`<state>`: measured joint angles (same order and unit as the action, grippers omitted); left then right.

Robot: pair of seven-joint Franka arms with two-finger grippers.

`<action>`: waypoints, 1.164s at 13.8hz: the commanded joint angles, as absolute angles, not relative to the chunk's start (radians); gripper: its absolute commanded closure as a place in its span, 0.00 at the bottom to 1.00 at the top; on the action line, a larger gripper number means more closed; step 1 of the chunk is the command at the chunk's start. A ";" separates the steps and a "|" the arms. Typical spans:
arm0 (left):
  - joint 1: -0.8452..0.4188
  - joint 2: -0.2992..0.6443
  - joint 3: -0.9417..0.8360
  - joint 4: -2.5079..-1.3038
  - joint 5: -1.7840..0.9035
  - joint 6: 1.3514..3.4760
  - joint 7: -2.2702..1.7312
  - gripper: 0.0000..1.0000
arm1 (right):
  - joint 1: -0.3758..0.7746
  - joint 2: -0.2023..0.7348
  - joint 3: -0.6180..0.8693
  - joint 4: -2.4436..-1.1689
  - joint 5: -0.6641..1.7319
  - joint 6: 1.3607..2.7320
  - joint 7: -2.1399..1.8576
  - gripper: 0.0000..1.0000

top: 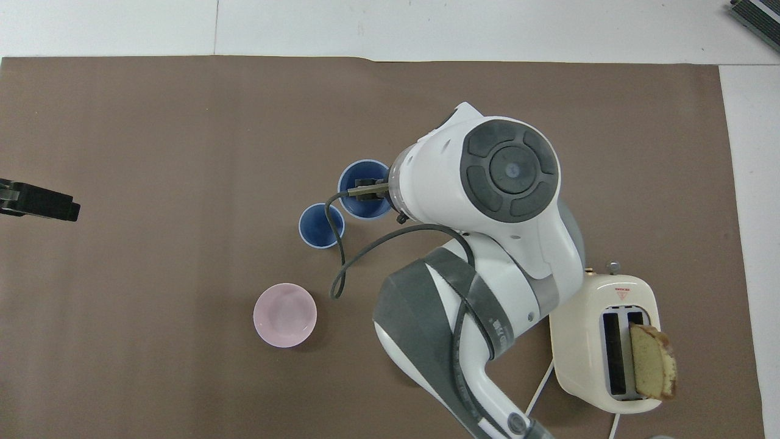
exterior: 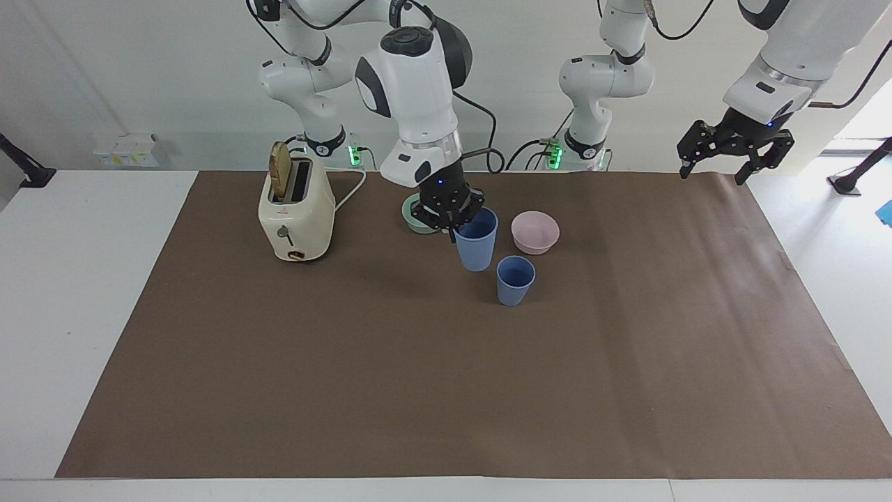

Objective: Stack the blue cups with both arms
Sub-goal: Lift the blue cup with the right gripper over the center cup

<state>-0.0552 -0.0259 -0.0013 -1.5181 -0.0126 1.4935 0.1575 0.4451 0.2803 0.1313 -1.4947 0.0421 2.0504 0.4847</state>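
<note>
The right gripper [exterior: 454, 217] holds one blue cup [exterior: 477, 239] by its rim, jaws closed on it, raised over the counter [exterior: 418, 362] beside the standing blue cup [exterior: 515, 280]. The standing cup sits near the pink bowl [exterior: 535, 231]. The left gripper [exterior: 735, 150] waits with jaws spread, holding nothing.

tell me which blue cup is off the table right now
The matte blue plastic tumbler held by its rim in the right gripper; the other identical blue tumbler stands on the brown mat, ungripped.
</note>
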 commanded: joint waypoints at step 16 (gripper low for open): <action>-0.040 -0.037 -0.009 -1.523 0.000 1.482 0.173 0.00 | 0.563 0.486 0.129 -1.361 0.014 1.999 0.650 1.00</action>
